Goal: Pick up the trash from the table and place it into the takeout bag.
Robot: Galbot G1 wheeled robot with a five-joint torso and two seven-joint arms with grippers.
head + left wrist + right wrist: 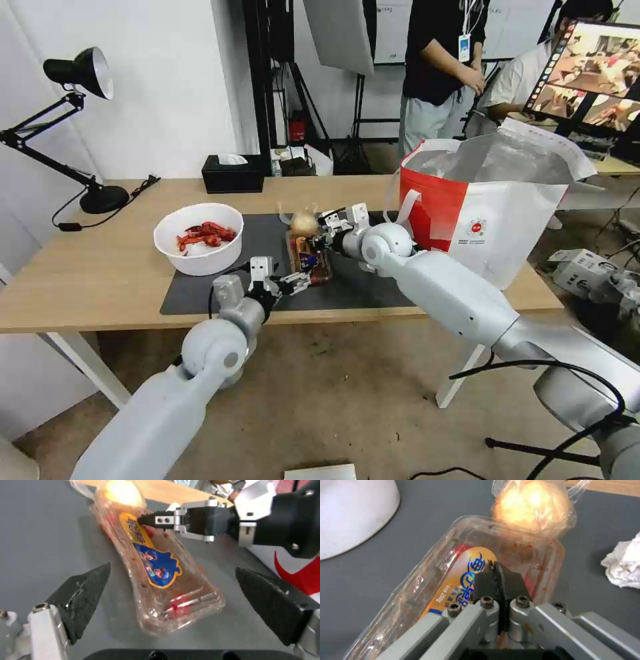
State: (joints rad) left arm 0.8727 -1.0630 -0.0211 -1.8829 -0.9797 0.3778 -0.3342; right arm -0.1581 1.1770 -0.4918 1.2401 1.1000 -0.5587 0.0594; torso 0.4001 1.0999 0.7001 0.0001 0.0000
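Note:
On the dark-grey mat [220, 293] lies the clear hinged plastic tray [310, 259] with red bits and a yellow-blue label [150, 560]. My right gripper [319, 233] is shut on the tray's top at the label, its thin black fingertips [496, 580] pressed together on the plastic. My left gripper [172, 568] is open, with one finger on each side of the tray's near end. The clear-wrapped yellowish ball [533, 505] rests against the tray's far end. A crumpled white tissue [621, 565] lies beside it. The white bowl of crayfish shells [199, 239] stands at the left, the takeout bag [493, 207] at the right.
The light-wood table [80, 280] carries a black tissue box [233, 175] at its far edge and a black desk lamp [87, 133] at the far left. The bag's mouth stands open, foil lining showing. People and a monitor are behind the table.

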